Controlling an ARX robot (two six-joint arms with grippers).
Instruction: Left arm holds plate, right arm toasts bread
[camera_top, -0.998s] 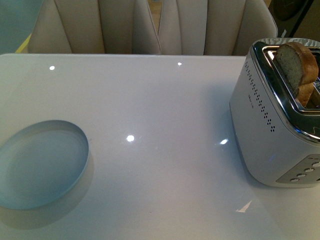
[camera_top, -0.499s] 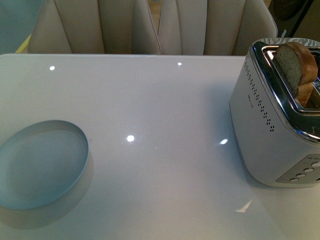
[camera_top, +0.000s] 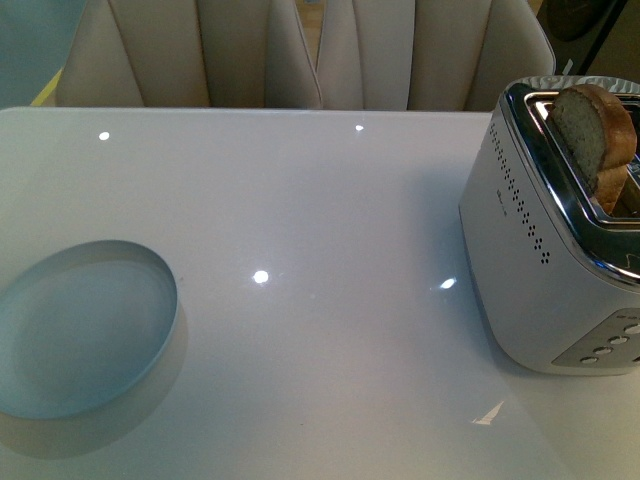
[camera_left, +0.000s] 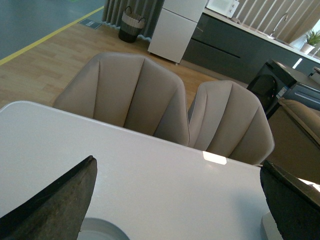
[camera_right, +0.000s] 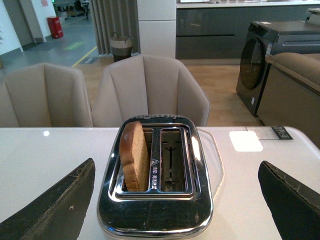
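Bread (camera_top: 592, 140) half-sunk in toaster (camera_top: 540, 260)

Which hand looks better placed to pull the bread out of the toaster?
The right. Its wrist camera looks down at a slant on the toaster with the bread standing up from one slot, between its open fingers. The left hand's view shows only the plate's edge.

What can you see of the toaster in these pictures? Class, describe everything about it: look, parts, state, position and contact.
The toaster stands upright on the white table, toward the robot's right. Its body looks like brushed silver metal, with rows of small vent holes, buttons low on one face and a shiny chrome top. It has two slots: the bread stands in one, sticking out above the rim; the other is empty. Nothing grips it.
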